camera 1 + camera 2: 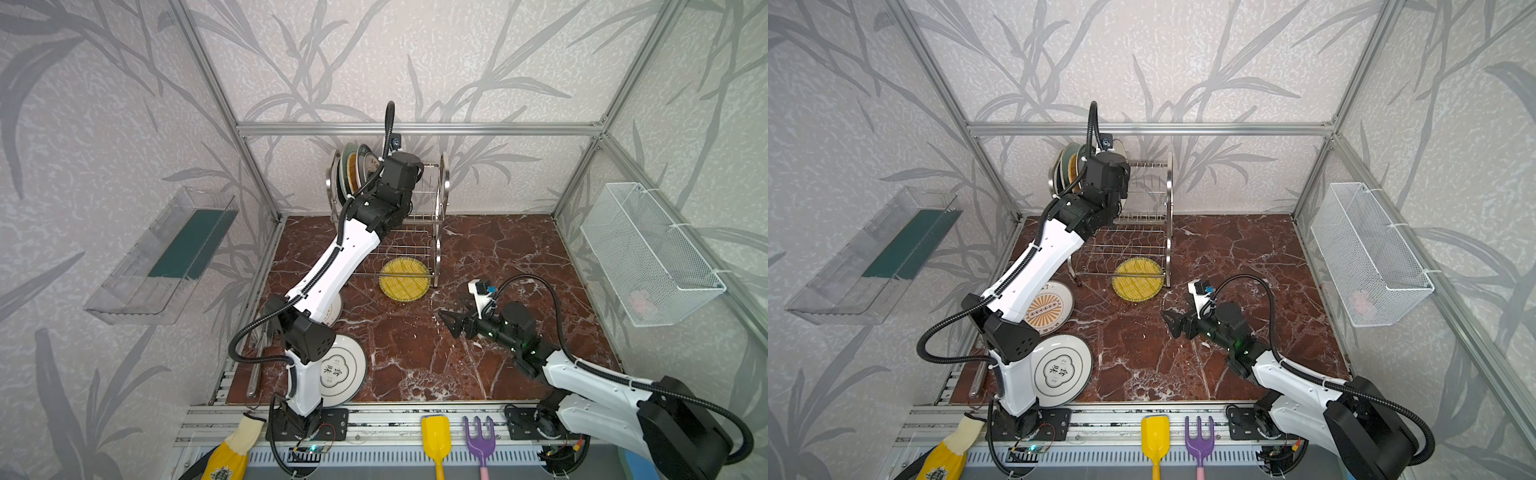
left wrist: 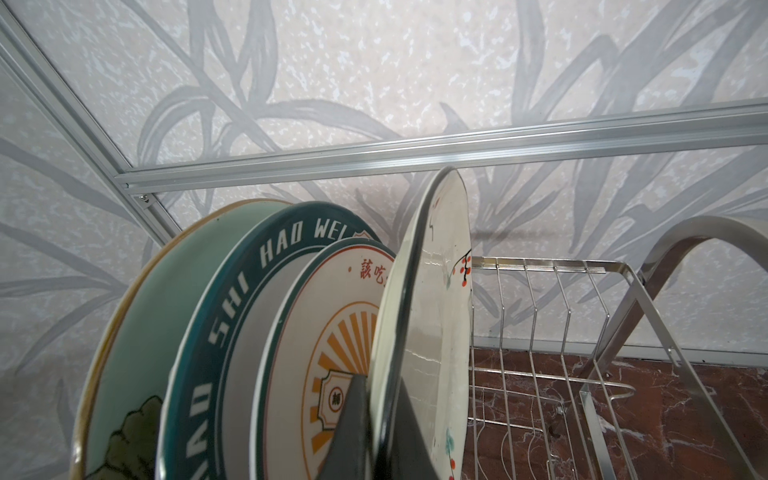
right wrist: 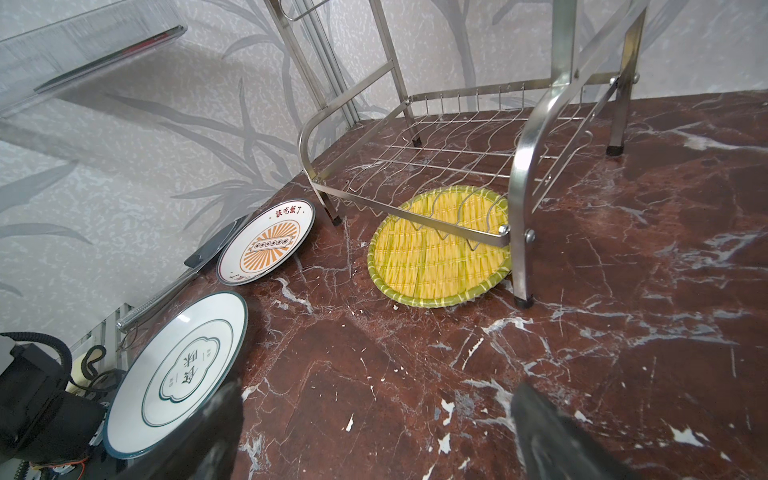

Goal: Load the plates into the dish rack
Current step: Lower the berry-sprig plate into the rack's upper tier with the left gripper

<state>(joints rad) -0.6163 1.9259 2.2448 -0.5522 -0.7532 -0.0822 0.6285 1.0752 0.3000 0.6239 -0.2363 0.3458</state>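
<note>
Teal-rimmed plate (image 2: pixel 232 291): "SHI HAO" lettering

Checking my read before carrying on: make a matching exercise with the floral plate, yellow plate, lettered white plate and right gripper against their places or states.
1 floral plate
2 yellow plate
3 lettered white plate
4 right gripper

A flat on the table, clear of the rack
B jaws open, above bare table
C on edge in the rack's top tier, held by the left gripper
D flat, partly under the rack's bottom shelf

Pairs: 1-C, 2-D, 3-A, 4-B
</note>
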